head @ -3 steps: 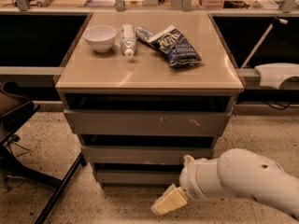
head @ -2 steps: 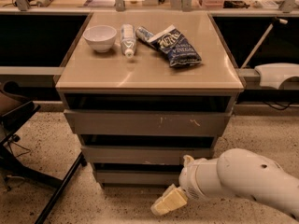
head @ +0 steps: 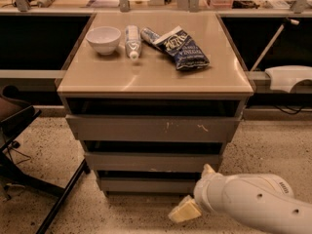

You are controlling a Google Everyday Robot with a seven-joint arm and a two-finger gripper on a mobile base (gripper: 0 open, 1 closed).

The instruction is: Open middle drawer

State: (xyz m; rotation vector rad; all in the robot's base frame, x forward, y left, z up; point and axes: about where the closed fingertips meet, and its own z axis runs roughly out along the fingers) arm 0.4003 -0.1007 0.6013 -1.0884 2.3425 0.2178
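Gripper (head: 184, 210) low in the foreground, right of centre, at the end of a thick white arm (head: 258, 204) entering from the bottom right corner; it is fully open. Tan tip just below and in front of the right end of the bottom drawer (head: 146, 184), apart from every front. Middle drawer (head: 153, 161) up and to the left of it, a wide grey front second from the top, dark gap along its upper edge, set a little back from the scratched top drawer (head: 153, 129) overhanging it. Right end of the middle front close above the arm's wrist. On the tan cabinet top (head: 156, 79), well back from the front edge: white bowl (head: 103, 38), bottle (head: 132, 40) lying on its side, blue chip bag (head: 183, 50). Speckled floor (head: 273, 145) bare to the right of the cabinet. At left, dark chair (head: 14, 116), with a black leg (head: 63, 199) slanting to the cabinet's lower left corner.
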